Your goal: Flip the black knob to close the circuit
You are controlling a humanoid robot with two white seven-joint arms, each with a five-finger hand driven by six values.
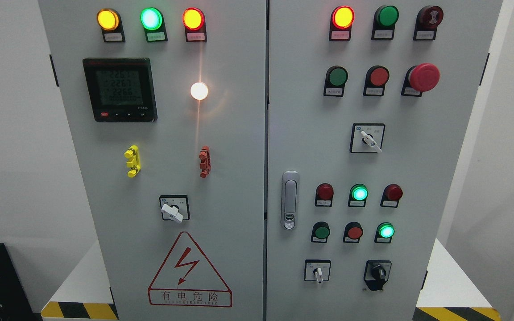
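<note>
The black knob point(378, 271) sits at the lower right of the grey control cabinet's right door point(417, 169), on a black plate, its pointer roughly upright. No robot hand or arm shows anywhere in the head view. To the knob's left is a white-handled selector switch point(318, 273). Above it glow two green lamps point(359, 193) point(386, 231).
Left door point(230, 133) carries a digital meter point(120, 89), lit yellow, green and red lamps, a white lamp point(199, 91), a white selector point(172, 210) and a warning triangle point(189, 272). A red emergency button point(423, 77) and a door latch point(289, 200) are on the right door. Hazard-striped base edges sit below.
</note>
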